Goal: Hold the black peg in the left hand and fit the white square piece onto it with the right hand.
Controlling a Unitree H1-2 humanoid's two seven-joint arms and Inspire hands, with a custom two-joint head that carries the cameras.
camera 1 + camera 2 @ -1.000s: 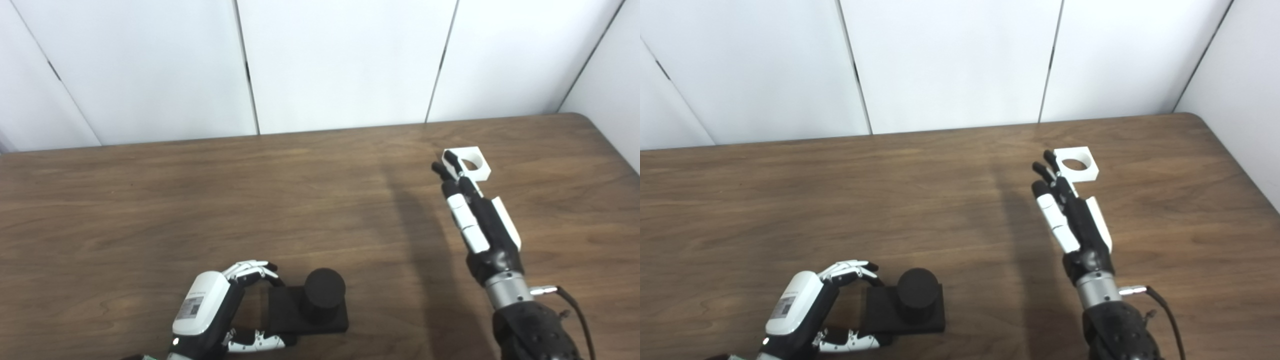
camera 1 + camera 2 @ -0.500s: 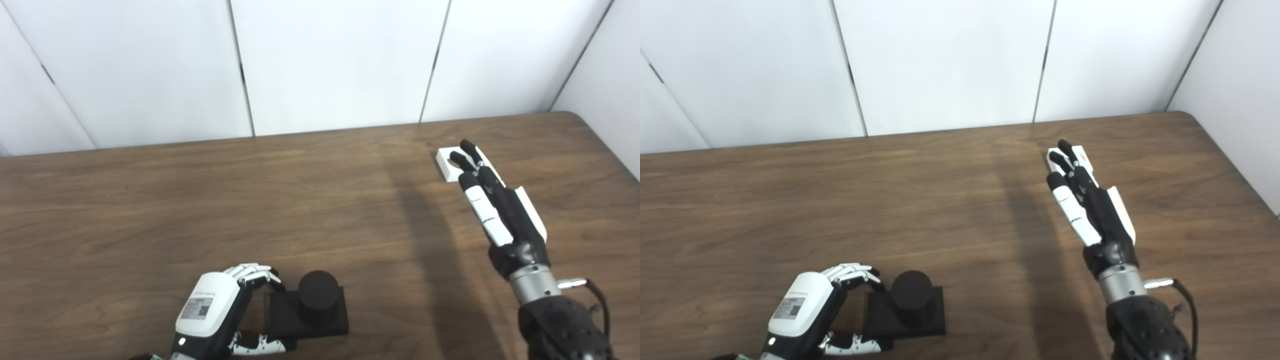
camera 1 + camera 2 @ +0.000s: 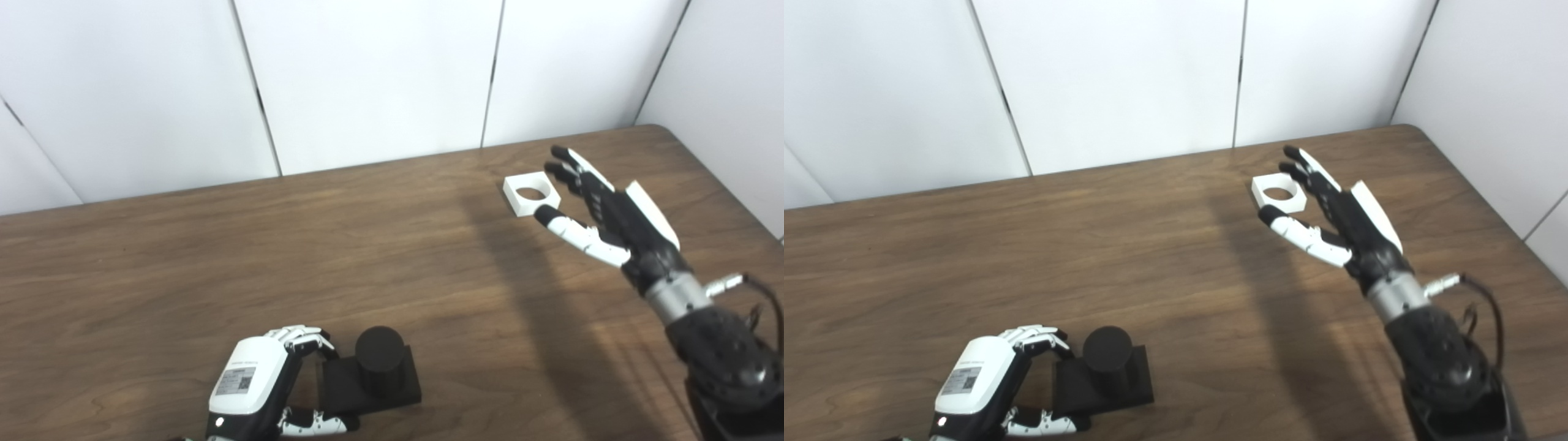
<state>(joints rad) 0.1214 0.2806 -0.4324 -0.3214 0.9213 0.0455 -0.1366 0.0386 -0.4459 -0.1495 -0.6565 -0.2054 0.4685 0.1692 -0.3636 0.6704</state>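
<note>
The black peg point(image 3: 380, 354) is a short round post on a flat black square base point(image 3: 346, 384), near the table's front edge. My left hand point(image 3: 256, 383) clasps the base's left end, with fingers point(image 3: 301, 337) curled over the far corner and the thumb at the near corner. The white square piece point(image 3: 531, 193), with a round hole, lies flat on the table at the far right. My right hand point(image 3: 606, 205) hovers open beside it, fingers stretched along its right side and the thumb just in front of it. Whether they touch it I cannot tell.
The brown wooden table point(image 3: 184, 269) ends at white wall panels point(image 3: 367, 79) behind. Its right edge and rounded far corner point(image 3: 658, 130) lie close to my right hand. A cable point(image 3: 756, 294) hangs off the right wrist.
The camera has turned right, so the whole picture shifted left. My right hand moved from over the white piece to its right side and spread its thumb. The left hand kept its clasp.
</note>
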